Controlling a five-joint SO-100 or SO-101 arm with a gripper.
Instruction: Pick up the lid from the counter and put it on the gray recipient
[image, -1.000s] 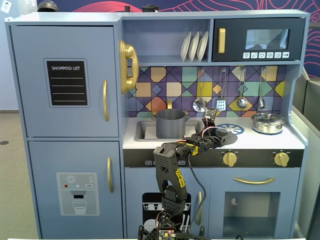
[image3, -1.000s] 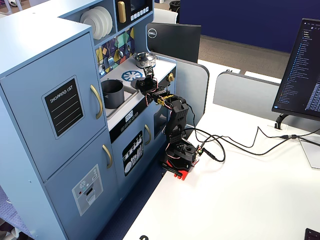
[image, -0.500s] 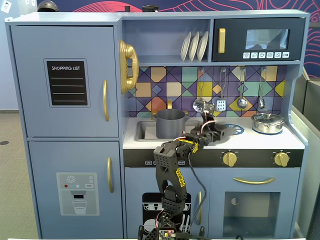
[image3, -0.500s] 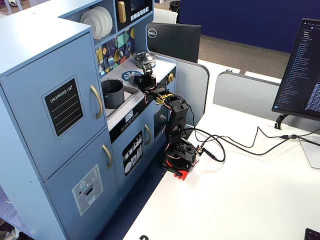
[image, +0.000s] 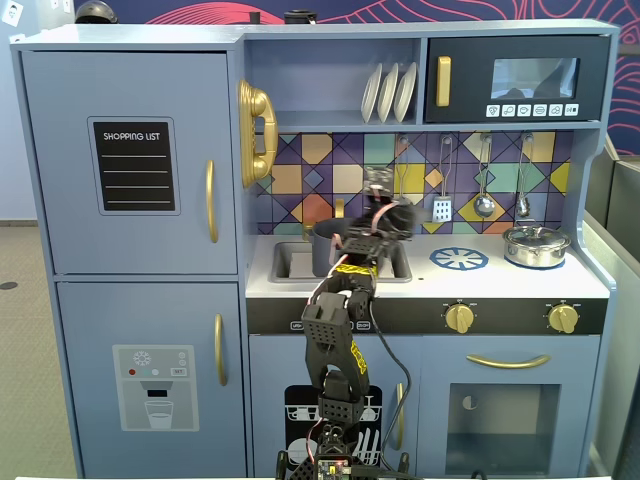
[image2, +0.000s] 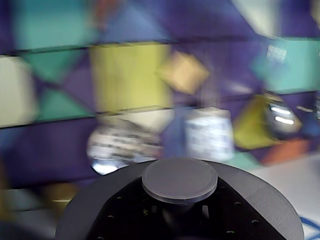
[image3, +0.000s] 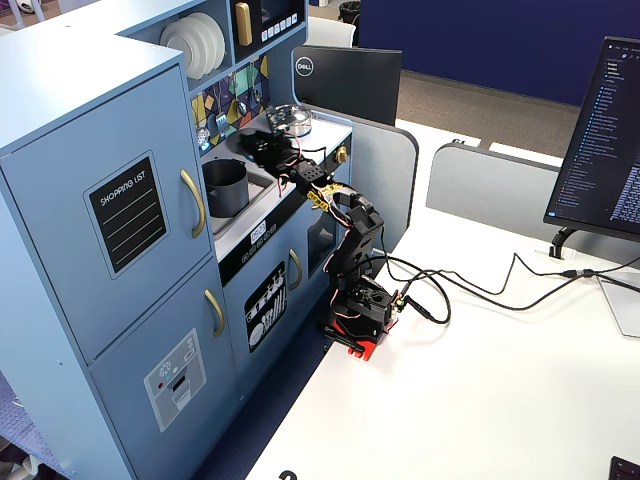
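My gripper (image: 385, 222) is shut on the knob of the matte dark-gray lid (image: 398, 216) and holds it in the air above the pale counter (image: 480, 282). In the wrist view the round knob (image2: 180, 179) and the lid's rim (image2: 272, 202) fill the bottom; the gripper (image2: 180, 214) clamps under the knob and the background is blurred. The gray pot (image: 325, 248) stands open in the sink, just left of and below the lid. In the other fixed view the pot (image3: 225, 185) sits left of the gripper (image3: 268, 148).
A shiny silver pot with its lid (image: 536, 246) stands at the counter's right end, beside the blue burner print (image: 459, 259). Utensils (image: 484, 205) hang on the tiled back wall. A shelf with plates (image: 388, 92) is overhead. The arm's base (image3: 360, 310) stands on a white table.
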